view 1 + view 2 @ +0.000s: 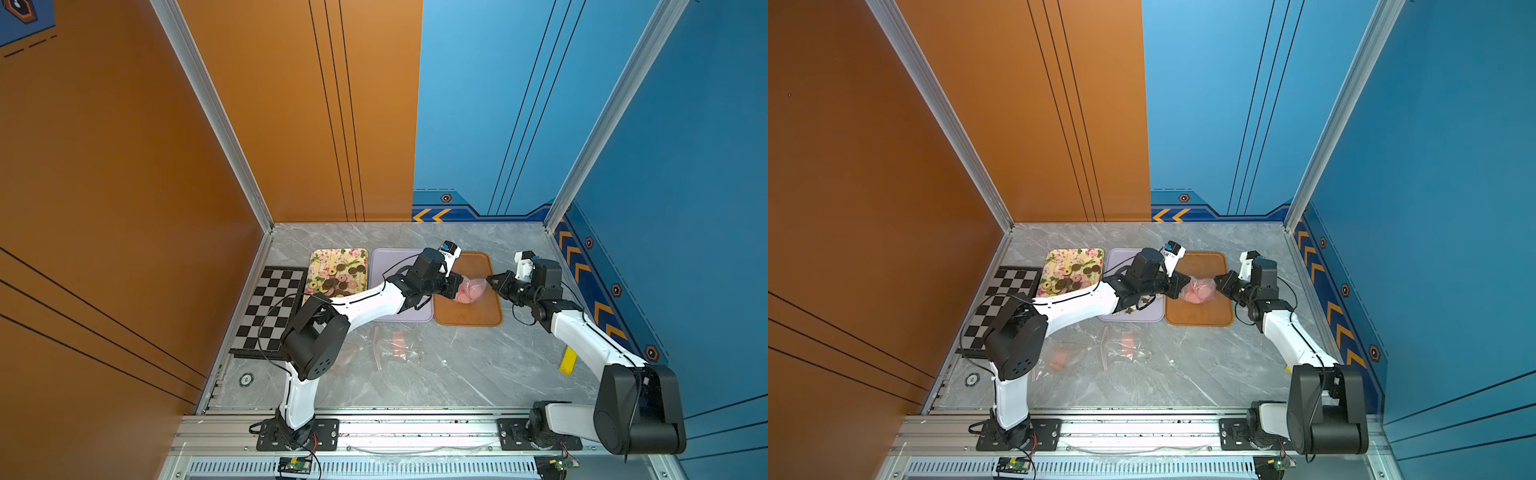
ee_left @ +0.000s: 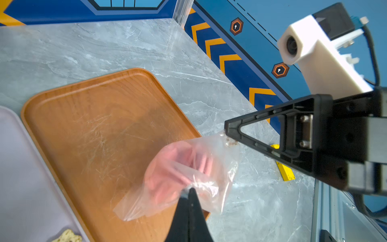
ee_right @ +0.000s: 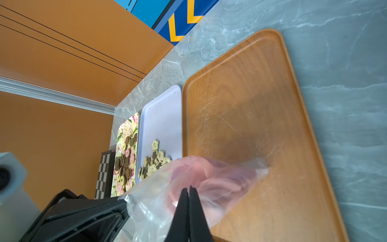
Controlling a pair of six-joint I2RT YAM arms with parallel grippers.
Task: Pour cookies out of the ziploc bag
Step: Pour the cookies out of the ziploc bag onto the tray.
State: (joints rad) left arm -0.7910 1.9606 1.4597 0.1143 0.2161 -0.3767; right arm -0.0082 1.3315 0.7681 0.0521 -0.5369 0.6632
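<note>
The left tool (image 2: pixel 189 190) and right tool (image 3: pixel 187 188) are each pinched tight on an edge of the clear bag (image 1: pixel 473 286) of pink cookies (image 2: pixel 167 169), held over the brown tray (image 1: pixel 478 316).

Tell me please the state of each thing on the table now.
ziploc bag: held over the brown tray, pink cookies inside.
left end effector: shut on the bag.
right end effector: shut on the bag.
brown tray: no cookies yet.
purple tray: holds flower cookies.
floral tray: holds round cookies.
</note>
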